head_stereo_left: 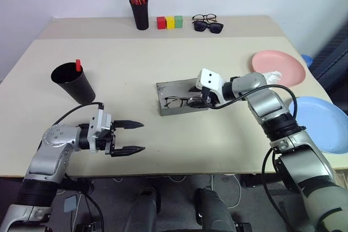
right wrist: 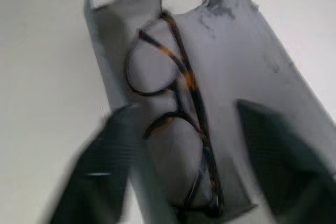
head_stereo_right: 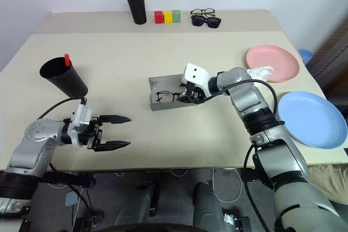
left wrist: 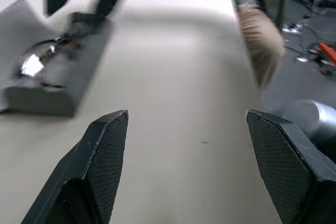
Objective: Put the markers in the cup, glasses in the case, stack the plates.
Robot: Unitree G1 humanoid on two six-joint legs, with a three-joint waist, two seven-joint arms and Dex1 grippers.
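Glasses (right wrist: 178, 124) lie lengthwise along the open case (right wrist: 252, 66), right gripper (right wrist: 181, 174) spread above.

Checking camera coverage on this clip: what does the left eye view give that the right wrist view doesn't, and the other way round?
Left eye view alone: the cup with a red-capped marker in it, the pink plate, the blue plate, and the open left gripper. Right wrist view alone: a close look at the frames' amber flecks. Both: the glasses lying in the open case, with the right gripper open over them.
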